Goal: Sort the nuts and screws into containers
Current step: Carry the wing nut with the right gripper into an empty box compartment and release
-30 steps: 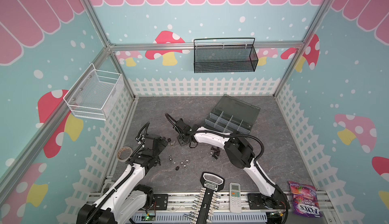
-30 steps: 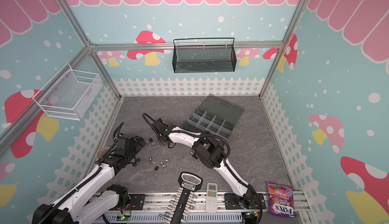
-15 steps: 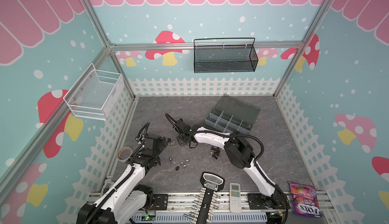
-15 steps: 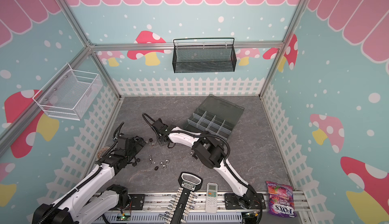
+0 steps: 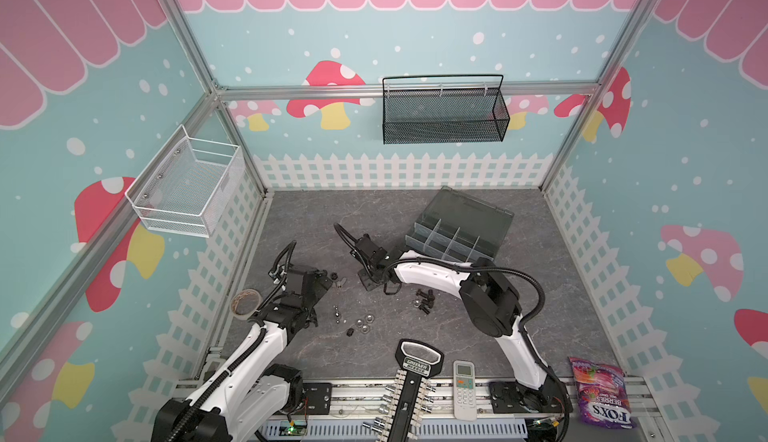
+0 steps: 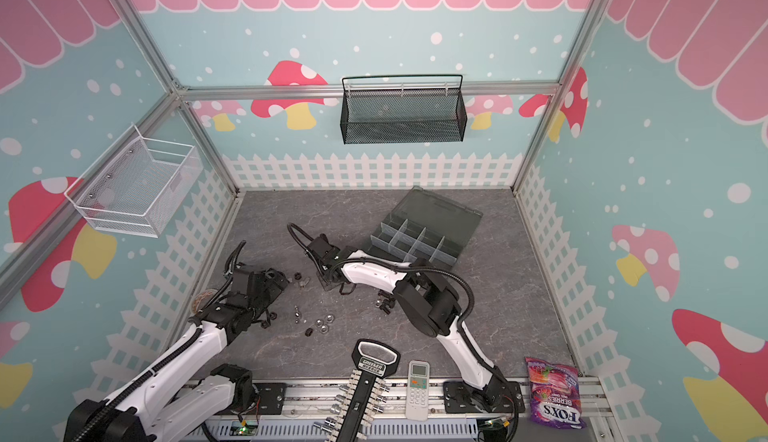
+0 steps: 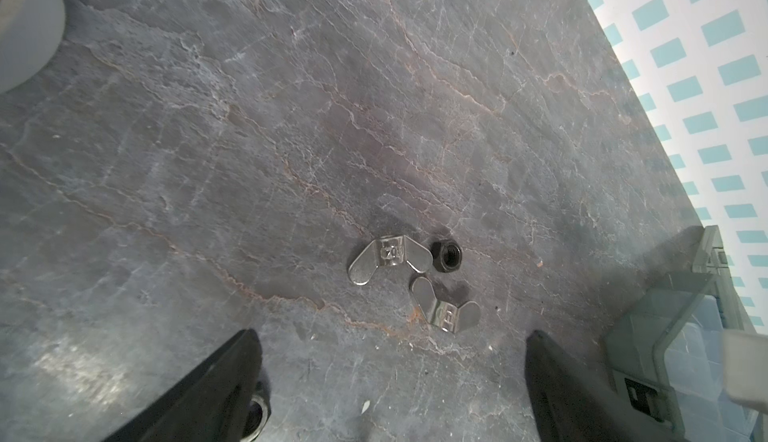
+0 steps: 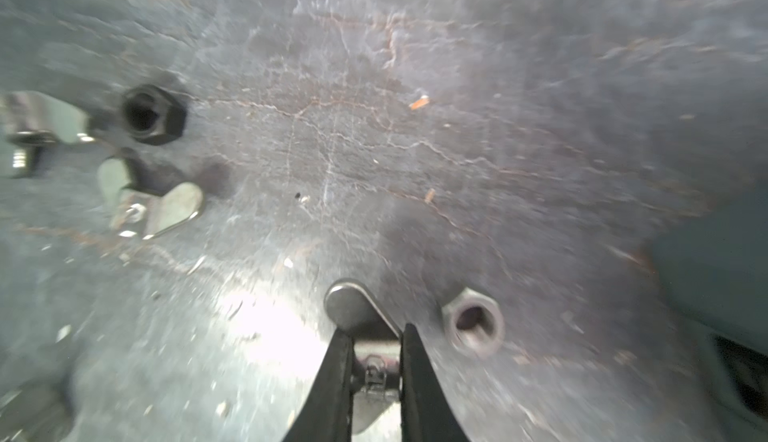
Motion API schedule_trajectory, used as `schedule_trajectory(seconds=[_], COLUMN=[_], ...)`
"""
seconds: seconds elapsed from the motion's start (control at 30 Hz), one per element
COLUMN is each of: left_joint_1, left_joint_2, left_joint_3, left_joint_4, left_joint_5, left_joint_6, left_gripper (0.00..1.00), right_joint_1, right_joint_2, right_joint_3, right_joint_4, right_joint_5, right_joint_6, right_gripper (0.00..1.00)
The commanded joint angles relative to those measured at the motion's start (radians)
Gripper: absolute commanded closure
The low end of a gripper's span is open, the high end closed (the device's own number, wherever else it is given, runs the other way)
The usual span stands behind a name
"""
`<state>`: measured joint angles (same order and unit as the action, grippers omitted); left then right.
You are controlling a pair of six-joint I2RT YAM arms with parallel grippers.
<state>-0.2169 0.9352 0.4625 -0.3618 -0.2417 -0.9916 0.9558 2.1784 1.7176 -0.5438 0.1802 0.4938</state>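
pinch just made: my right gripper (image 8: 376,332) has closed on a silver wing nut (image 8: 353,309) and is lifting it off the worktop (image 8: 415,128); left gripper (image 7: 392,336) gapes wide. i reckon carry to the organiser box (image 5: 465,215) follows.

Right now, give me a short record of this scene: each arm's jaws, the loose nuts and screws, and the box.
left jaws: open, empty, facing two wing nuts and a black nut
right jaws: shut on a third wing nut, low at the table
hex nut: silver, loose right beside the right jaws
cap nuts: loose, mid-table
screws: black, loose
box: lid open, no parts visible inside
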Motion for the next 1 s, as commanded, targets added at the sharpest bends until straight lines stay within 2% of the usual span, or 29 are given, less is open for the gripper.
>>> schedule_trajectory(seconds=[0.0, 0.23, 0.5, 0.97], left_joint_1=[0.007, 0.008, 0.008, 0.008], left_joint_2=[0.005, 0.015, 0.02, 0.016], left_joint_3=[-0.005, -0.004, -0.007, -0.008], left_joint_4=[0.01, 0.021, 0.025, 0.024], left_joint_5=[0.002, 0.02, 0.035, 0.041], left_joint_6=[-0.01, -0.009, -0.005, -0.007], left_gripper=[0.0, 0.0, 0.0, 0.0], right_joint_1=[-0.01, -0.08, -0.22, -0.295], right_joint_2=[-0.121, -0.254, -0.363, -0.302], right_joint_3=[-0.058, -0.178, -0.321, -0.341], right_joint_4=[0.037, 0.046, 0.065, 0.068], right_joint_5=[0.05, 0.088, 0.078, 0.138], right_joint_6=[0.027, 0.04, 0.022, -0.038], right_gripper=[1.0, 1.0, 1.0, 1.0])
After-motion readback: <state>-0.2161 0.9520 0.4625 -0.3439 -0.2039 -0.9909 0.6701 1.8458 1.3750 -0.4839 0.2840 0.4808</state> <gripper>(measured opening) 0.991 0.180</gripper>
